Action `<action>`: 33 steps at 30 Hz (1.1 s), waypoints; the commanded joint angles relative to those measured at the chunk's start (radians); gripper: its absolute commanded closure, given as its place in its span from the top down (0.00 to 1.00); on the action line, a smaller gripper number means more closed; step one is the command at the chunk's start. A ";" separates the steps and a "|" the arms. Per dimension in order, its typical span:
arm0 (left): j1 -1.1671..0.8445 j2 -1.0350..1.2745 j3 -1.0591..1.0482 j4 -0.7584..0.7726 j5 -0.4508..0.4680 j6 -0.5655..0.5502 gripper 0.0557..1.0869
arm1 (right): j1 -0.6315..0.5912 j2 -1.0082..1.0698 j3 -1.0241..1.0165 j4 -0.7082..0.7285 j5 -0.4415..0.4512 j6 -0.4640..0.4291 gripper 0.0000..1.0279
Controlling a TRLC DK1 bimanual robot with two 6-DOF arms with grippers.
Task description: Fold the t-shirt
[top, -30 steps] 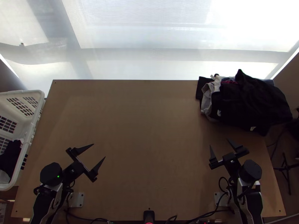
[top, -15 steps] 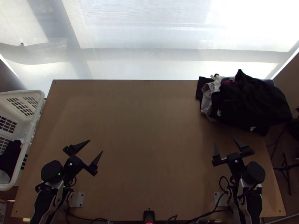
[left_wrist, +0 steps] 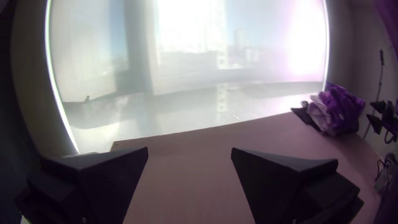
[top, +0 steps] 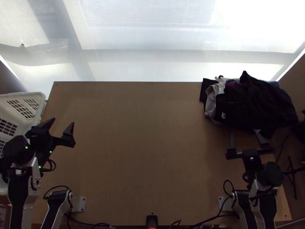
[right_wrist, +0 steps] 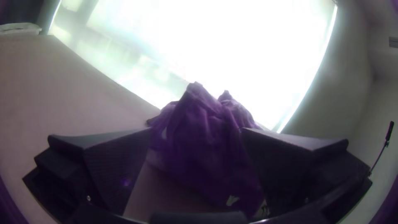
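A bunched heap of clothes (top: pixel 255 103), mostly black with some grey and white, lies at the table's far right corner in the top view. Which piece is the t-shirt, I cannot tell. My left gripper (top: pixel 60 128) is open near the table's left edge, far from the heap; in the left wrist view the same left gripper (left_wrist: pixel 189 153) has bare table between its fingers. At the heap's near side stands my right gripper (top: pixel 248 142), open. From its wrist, the right gripper (right_wrist: pixel 197 130) has the dark cloth (right_wrist: pixel 199 145) beyond and between its spread fingers, not pinched.
A white basket (top: pixel 42 100) with openwork walls stands off the table's left side, partly behind the left arm. The wooden table (top: pixel 148 149) stretches between the arms. A pale translucent screen (top: pixel 152 57) rises past the far edge. Cables run along the near edge.
The left gripper has moved up the picture and to the left, toward the basket. My right gripper has shifted to the right and up to the heap's near side. The clothes have not moved.
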 commanded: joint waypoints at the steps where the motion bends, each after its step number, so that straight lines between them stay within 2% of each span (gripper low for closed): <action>1: 0.373 0.161 0.307 -0.201 -0.005 -0.013 0.95 | -0.004 0.364 0.334 -0.066 0.078 0.081 0.95; 4: 0.552 0.247 0.341 -0.232 -0.005 0.009 0.90 | 0.058 0.502 0.486 -0.172 0.156 0.082 0.95; 7: 0.709 0.388 0.289 -0.177 -0.005 0.070 0.93 | 0.128 0.604 0.641 -0.270 0.276 0.102 0.95; 10: 0.833 0.588 0.357 -0.203 -0.005 0.085 0.94 | 0.131 0.720 0.846 -0.453 0.279 0.157 0.95; 13: 0.910 0.759 0.458 -0.270 -0.005 0.087 0.95 | 0.139 0.816 1.038 -0.605 0.277 0.268 0.95; 16: 0.934 0.847 0.473 -0.243 -0.006 0.107 0.95 | 0.206 0.893 1.176 -0.761 0.276 0.366 0.95; 19: 0.946 0.959 0.504 -0.253 -0.008 0.182 0.95 | 0.282 0.948 1.306 -0.898 0.276 0.475 0.95; 21: 0.959 1.031 0.536 -0.230 -0.040 0.236 0.95 | 0.306 0.976 1.377 -0.968 0.270 0.535 0.95; 28: 0.995 1.376 0.791 -0.189 -0.115 0.378 0.95 | 0.317 1.040 1.458 -1.068 0.244 0.524 0.95; 33: 1.005 1.646 1.090 -0.246 -0.201 0.383 0.95 | 0.306 1.158 1.593 -1.177 0.236 0.510 0.95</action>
